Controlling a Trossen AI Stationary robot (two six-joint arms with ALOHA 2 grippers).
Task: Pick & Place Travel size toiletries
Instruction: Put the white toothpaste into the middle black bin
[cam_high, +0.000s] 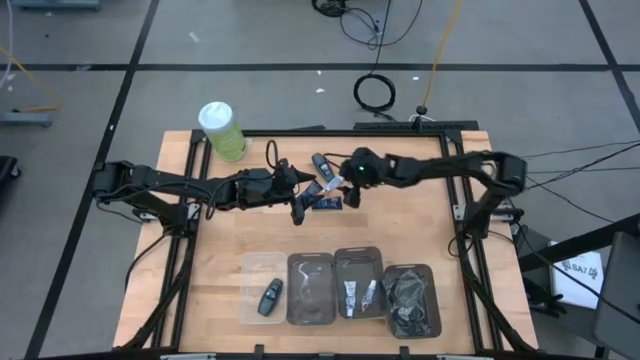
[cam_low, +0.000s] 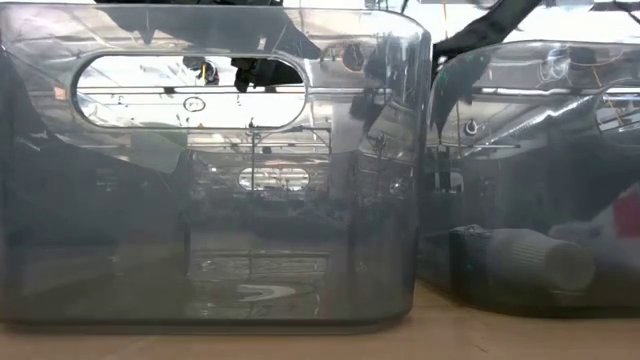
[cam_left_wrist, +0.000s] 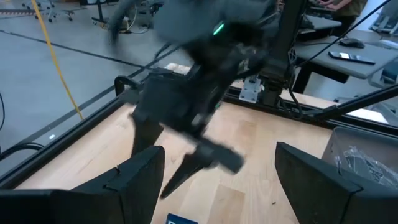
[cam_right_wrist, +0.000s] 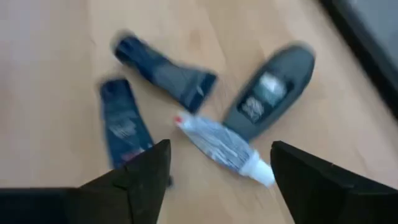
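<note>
Both pairs of jaws stand wide apart and hold nothing. Seen from above, the left gripper (cam_high: 297, 205) and the right gripper (cam_high: 352, 192) meet over the middle of the wooden table (cam_high: 420, 225), just beside each other, above a small cluster of loose items. The right wrist view looks down on that cluster: a silvery-white tube with a white cap (cam_right_wrist: 224, 149) lies against a dark oval toiletry bottle (cam_right_wrist: 268, 93), with two dark navy tubes (cam_right_wrist: 165, 71) (cam_right_wrist: 122, 127) close by. Near the table's front edge stand four clear plastic bins in a row; the third bin (cam_high: 359, 283) holds two small white tubes (cam_high: 351, 296). A tall green canister with a white lid (cam_high: 222, 130) stands at the far left corner.
</note>
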